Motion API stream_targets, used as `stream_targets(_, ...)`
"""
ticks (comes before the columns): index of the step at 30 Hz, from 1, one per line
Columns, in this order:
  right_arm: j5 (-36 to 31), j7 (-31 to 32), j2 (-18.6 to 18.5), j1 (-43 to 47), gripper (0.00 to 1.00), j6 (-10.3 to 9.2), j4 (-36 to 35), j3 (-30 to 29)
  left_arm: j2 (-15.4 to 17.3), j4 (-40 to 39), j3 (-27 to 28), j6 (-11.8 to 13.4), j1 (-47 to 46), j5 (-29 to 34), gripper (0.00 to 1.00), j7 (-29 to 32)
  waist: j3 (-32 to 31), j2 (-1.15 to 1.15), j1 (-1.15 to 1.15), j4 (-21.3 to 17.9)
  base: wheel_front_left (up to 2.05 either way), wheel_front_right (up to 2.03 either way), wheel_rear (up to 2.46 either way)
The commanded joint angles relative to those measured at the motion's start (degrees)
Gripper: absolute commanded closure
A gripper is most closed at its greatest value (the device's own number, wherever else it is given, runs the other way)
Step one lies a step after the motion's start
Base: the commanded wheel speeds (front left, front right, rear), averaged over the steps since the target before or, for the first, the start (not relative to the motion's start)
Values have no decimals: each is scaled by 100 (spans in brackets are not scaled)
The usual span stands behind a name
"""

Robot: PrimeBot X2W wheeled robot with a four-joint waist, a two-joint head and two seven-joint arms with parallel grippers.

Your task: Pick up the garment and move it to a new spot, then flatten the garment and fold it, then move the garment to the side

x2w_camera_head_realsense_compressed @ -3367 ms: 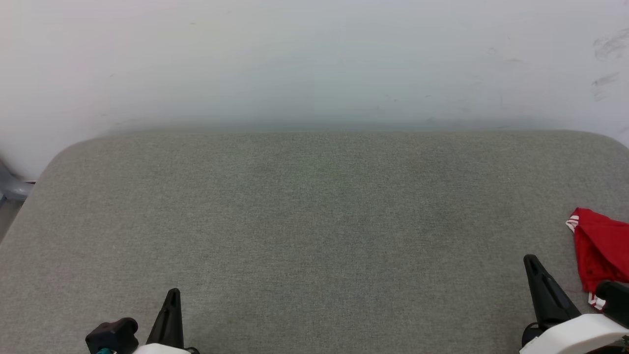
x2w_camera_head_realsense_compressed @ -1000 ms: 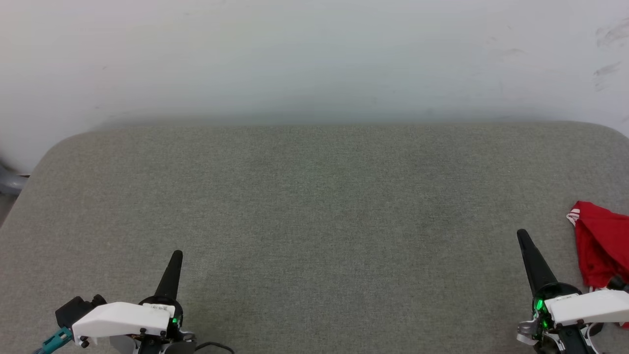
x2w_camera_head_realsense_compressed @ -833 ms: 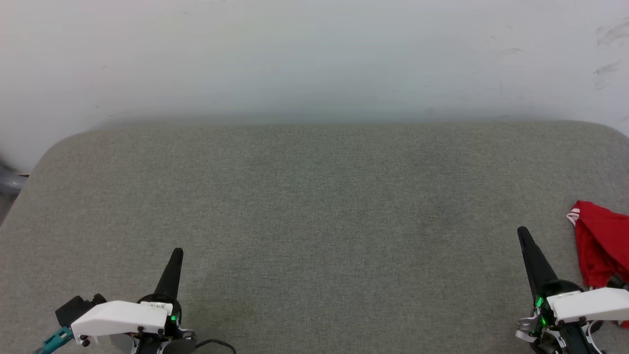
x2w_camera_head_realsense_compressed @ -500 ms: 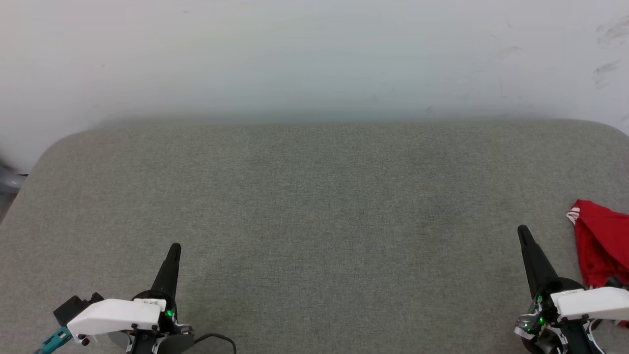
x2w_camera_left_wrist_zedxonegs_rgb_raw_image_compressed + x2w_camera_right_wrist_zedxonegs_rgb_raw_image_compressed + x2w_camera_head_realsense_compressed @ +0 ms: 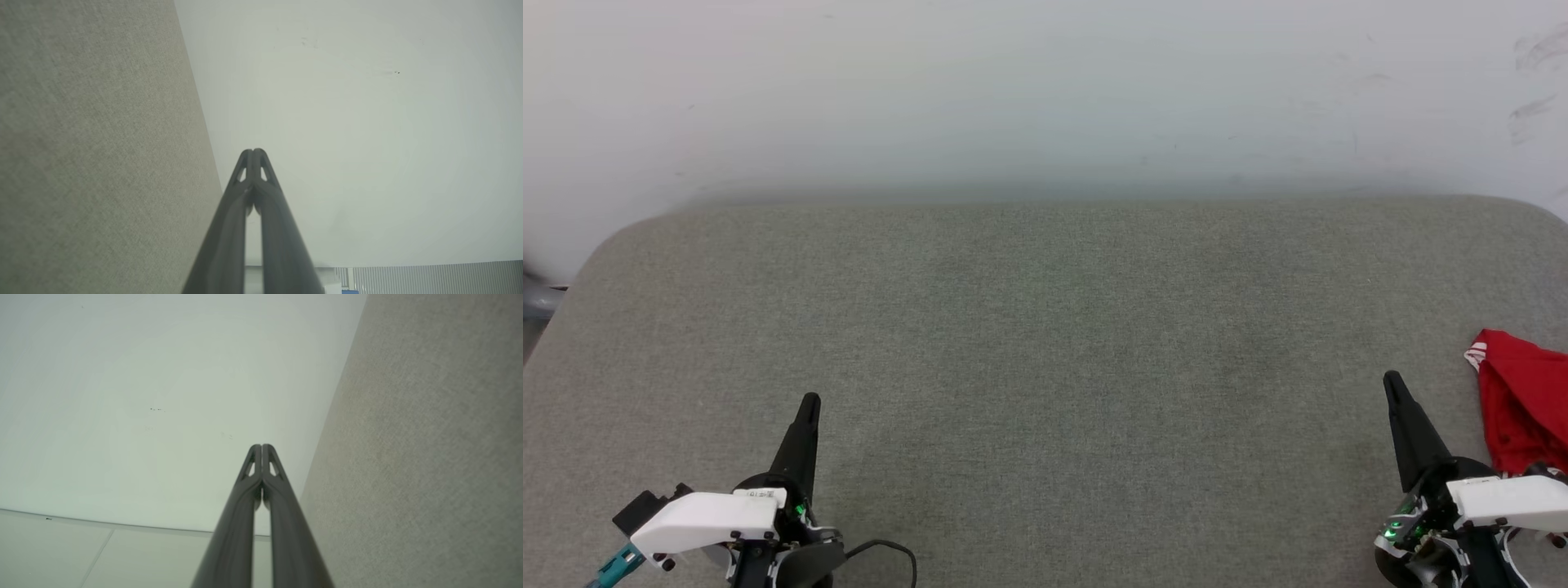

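Grey fabric surface [image 5: 1045, 367] below white wall [image 5: 1045, 90]; red shirt [image 5: 1523, 400] lay crumpled at the surface's right edge, near right gripper [image 5: 1391, 380]; left gripper [image 5: 809, 402] well apart; both grippers closed, holding nothing.

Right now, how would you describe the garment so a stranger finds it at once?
Start at the grey fabric surface before the pale wall. At its right edge, beside the right gripper, lies a crumpled garment. Its bright red cloth and white-striped trim set it apart.
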Motion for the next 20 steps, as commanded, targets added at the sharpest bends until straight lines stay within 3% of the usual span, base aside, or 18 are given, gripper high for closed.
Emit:
stream_targets(1, 120, 12, 25, -122, 100, -2, 25, -5, -6, 11, 39, -54, -99, -90, 100, 43, 3, 0, 0, -1, 0, 0, 0)
stream_targets(20, 425, 16, 32, -162, 100, -2, 119, -7, -60, 45, 118, -106, -134, -331, 100, 139, 20, 0, 0, -6, 0, 0, 0)
